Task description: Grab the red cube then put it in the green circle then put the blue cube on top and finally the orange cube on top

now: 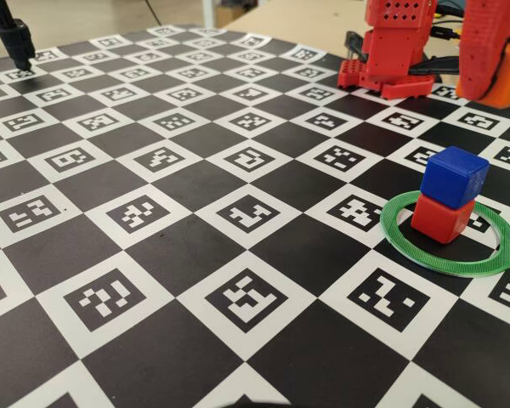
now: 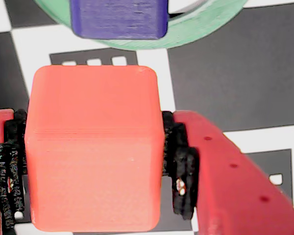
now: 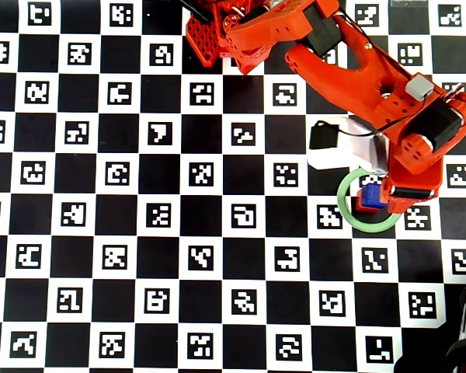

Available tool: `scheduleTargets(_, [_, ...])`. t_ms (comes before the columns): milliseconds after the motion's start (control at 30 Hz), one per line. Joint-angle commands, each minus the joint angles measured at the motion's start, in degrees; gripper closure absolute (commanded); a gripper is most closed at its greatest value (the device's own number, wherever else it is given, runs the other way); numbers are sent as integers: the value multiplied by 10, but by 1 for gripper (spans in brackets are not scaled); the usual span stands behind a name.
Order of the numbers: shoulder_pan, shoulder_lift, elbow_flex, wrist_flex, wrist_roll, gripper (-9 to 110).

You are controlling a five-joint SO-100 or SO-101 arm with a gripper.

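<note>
Orange plastic fills the wrist view: the orange cube [image 2: 93, 147] sits pinched between the gripper's [image 2: 93, 161] two black-padded jaws, one pad pressing each side face, and the hold looks square and even.

Landmark for everything else is the green circle [image 1: 408, 251], which lies flat on the checkered desk [image 1: 153, 255]. Inside the circle stands the red cube [image 1: 442, 218], and the blue cube [image 1: 455, 177] rests directly on top of it, turned slightly off the red one's edges. In the wrist view the blue cube [image 2: 118, 19] shows just beyond the orange one, with the circle's rim [image 2: 206, 29] curving behind it. From overhead, the arm [image 3: 373, 78] reaches over the circle [image 3: 343, 206] and leaves most of the stack in view.

Two layers appear done; the last placement is in hand. To do it well, I judge the orange cube should be centred over the blue top, lowered gently until the faces meet, and let go only then, since any sideways push could topple the stack.
</note>
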Motion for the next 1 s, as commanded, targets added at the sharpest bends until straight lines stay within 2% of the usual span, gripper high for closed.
scheduleTargets(0, [-5, 18, -51, 53, 18, 93])
scheduleTargets(967, [4, 20, 21, 23, -30, 93])
